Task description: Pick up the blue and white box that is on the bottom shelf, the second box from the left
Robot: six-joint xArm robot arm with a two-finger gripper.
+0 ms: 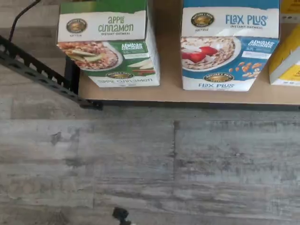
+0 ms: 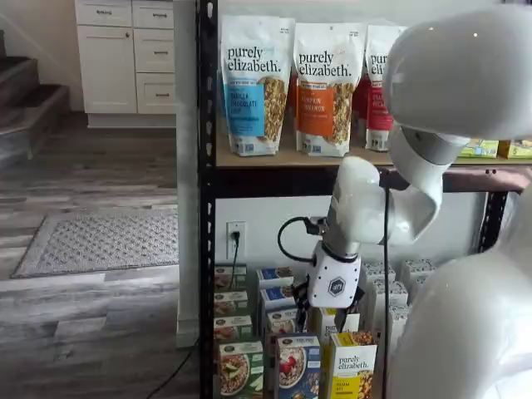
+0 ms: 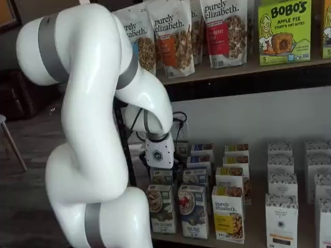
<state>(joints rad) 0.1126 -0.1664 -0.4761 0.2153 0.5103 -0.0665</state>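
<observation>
1. The blue and white box [image 1: 229,44] is an upright cardboard box that reads "Flax Plus". It has a picture of a bowl of cereal with red berries. It sits in the upper right of the wrist view, on the bottom shelf [image 1: 171,89].
2. The bottom shelf is a smooth tan board with a thin black edge. In both shelf views the same box [image 2: 298,366] [image 3: 193,211] stands at the front of its row, low in the frame.
3. A green and white "Apple Cinnamon" box [image 1: 108,42] stands near it on the same board, with a gap between them. A yellow box [image 1: 287,58] is just beside the blue one on the other side.
4. The wrist view shows the grey wood-look floor [image 1: 150,164] with long planks. The shelf views show much less of it.
5. Only the shelf views show the soft shiny "purely elizabeth" bags [image 2: 291,87] on the wooden tier above, and the round, smooth white arm [image 3: 93,129].
6. The end effector [image 2: 332,312] hangs above the boxes. Its white body shows, but the black fingers are hard to see, though they are spread open.
</observation>
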